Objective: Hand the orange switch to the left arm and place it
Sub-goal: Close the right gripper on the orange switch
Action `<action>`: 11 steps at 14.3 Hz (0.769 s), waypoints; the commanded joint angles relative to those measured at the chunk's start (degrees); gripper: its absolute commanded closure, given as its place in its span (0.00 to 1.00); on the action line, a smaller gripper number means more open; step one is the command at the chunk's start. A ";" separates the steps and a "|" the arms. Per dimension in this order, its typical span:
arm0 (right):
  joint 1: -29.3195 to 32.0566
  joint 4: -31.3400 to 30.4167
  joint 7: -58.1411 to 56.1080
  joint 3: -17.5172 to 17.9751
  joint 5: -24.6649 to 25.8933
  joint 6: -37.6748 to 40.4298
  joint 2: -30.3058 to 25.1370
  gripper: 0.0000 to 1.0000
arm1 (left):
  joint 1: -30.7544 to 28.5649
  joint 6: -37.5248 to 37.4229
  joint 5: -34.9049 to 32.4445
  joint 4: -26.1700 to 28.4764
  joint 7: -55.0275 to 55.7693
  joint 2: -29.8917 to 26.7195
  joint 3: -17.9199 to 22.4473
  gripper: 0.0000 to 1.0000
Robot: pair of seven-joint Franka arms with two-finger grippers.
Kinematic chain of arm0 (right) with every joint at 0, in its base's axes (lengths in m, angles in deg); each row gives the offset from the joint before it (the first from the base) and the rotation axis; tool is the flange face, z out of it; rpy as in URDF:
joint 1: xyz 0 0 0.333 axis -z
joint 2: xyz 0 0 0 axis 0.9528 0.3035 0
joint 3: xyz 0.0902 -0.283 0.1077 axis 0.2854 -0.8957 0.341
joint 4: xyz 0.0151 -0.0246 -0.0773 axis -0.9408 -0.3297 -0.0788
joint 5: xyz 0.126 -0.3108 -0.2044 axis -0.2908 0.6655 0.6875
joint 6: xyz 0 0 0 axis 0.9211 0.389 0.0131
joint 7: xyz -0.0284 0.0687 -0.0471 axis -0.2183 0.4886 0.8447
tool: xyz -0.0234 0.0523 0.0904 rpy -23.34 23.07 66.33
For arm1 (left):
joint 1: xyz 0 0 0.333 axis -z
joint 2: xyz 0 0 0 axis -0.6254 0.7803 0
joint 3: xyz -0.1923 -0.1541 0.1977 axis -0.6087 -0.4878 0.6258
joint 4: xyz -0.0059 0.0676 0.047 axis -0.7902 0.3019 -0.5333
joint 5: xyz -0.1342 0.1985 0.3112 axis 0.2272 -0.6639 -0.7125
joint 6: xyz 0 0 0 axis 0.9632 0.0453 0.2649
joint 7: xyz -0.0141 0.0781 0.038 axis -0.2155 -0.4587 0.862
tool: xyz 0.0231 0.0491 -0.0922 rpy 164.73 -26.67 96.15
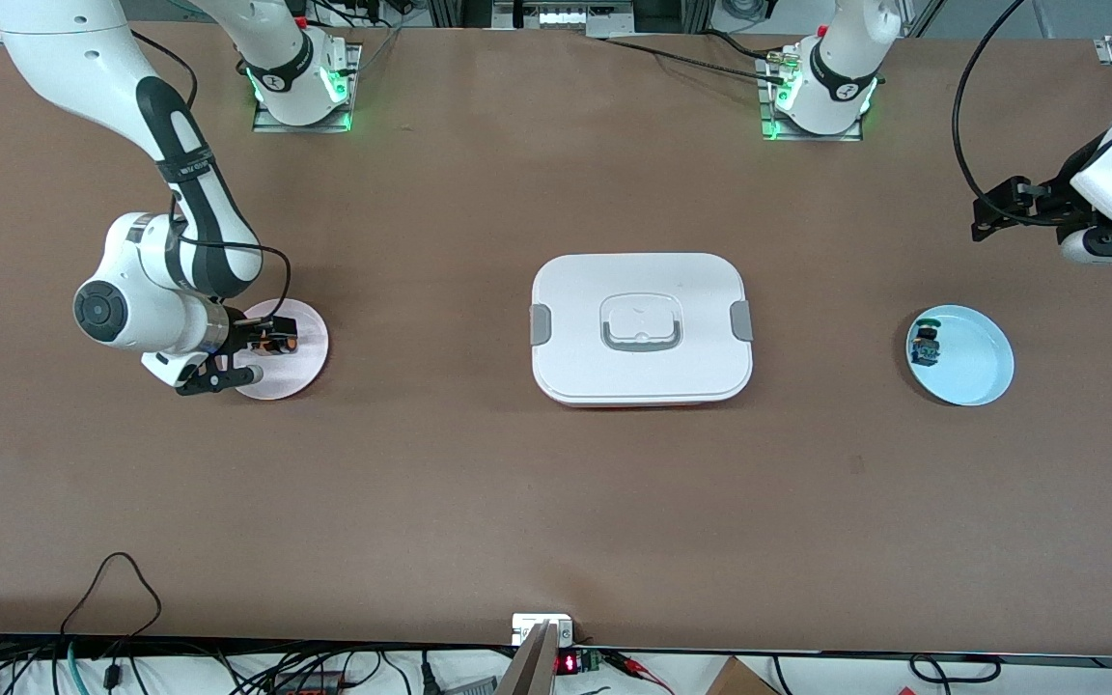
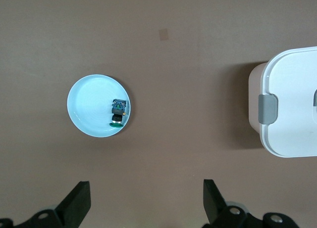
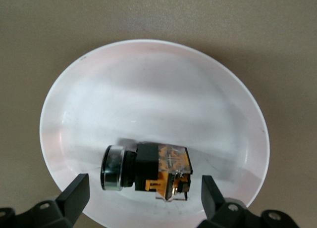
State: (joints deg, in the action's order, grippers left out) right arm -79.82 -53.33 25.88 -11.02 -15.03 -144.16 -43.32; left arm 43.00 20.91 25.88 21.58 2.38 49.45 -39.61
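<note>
1. Orange switch [image 3: 146, 172] lies on its side in a pale pink plate [image 1: 308, 328] at the right arm's end of the surface [image 1: 479, 502]; its round cap points sideways and the orange-and-black body rests on the plate floor.
2. Right gripper [image 1: 262, 359] is low over that plate, its jaws spread wide with one finger at each end of the switch; in the right wrist view the fingers [image 3: 74, 193] stand clear of it, gripping nothing.
3. Midway along the surface sits the white box [image 1: 641, 328], lid on, with grey clips at both short sides and a recessed handle on top. It stands well apart from both plates.
4. Toward the left arm's end of the surface lies a light blue plate [image 1: 976, 372]. A small switch with a green cap [image 2: 118, 113] rests inside it, close to the rim on the side toward the box.
5. Left gripper [image 2: 146, 201] waits high over the surface near the blue plate, its jaws wide open and empty; the left wrist view looks down on the blue plate and one end of the box.
</note>
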 commanded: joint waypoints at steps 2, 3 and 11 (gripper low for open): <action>0.73 -0.67 -0.62 0.15 -1.07 -0.66 0.50 0.00 | 0.54 -1.39 0.52 -1.74 -0.56 0.67 0.52 0.00; 0.81 -0.58 -0.62 0.15 -1.07 -0.75 0.68 0.00 | 0.54 -1.39 0.52 -1.74 -0.56 0.67 0.52 0.00; 0.82 -0.49 1.93 0.15 -1.24 -0.75 0.94 0.00 | 0.54 -1.39 0.52 -1.66 -0.56 0.67 0.61 0.00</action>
State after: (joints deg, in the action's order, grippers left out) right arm -79.19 -53.47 27.19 -11.04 -15.36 -144.20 -42.09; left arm 43.00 20.91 25.88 21.58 2.38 49.45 -39.61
